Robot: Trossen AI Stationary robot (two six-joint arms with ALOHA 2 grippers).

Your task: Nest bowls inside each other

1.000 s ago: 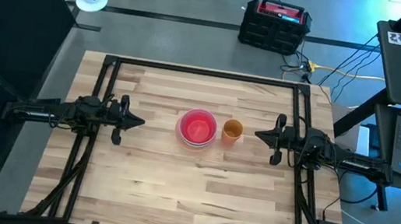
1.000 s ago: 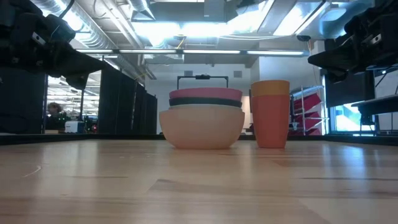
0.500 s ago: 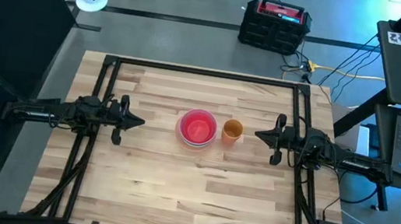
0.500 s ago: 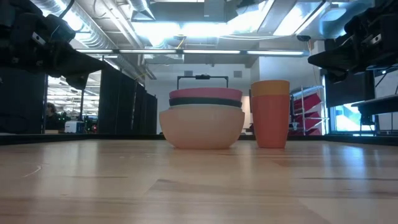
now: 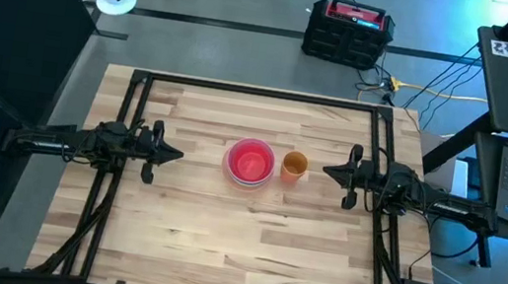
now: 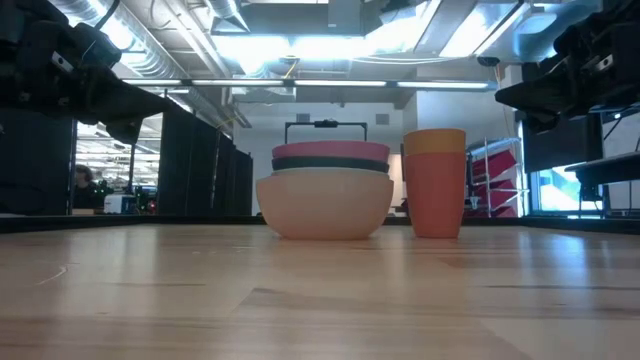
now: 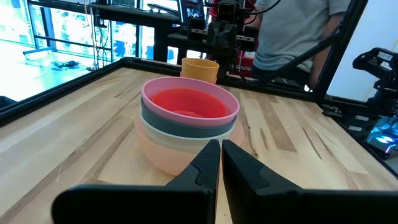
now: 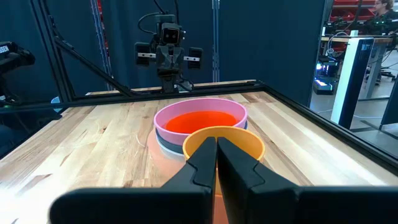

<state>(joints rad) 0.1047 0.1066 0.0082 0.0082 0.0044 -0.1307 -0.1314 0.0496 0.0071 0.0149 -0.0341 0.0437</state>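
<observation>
From my seat, the left gripper (image 5: 175,155) hangs over the left part of the table (image 5: 249,251), fingers pressed together and empty, tips aimed at the middle. Next along, the bowls (image 5: 250,161) sit near the table's centre as one nested stack, mouths up and axis upright: the translucent pale pink bowl (image 6: 325,205) outermost, a pale whitish-green rim and a teal bowl (image 7: 180,124) above it, then the pink bowl (image 7: 189,106) with the red bowl (image 7: 189,104) inside. Just beside the stack, apart from it, stands an upright orange cup (image 5: 294,166), between the bowls and the right gripper (image 5: 328,170), which is also closed on nothing.
</observation>
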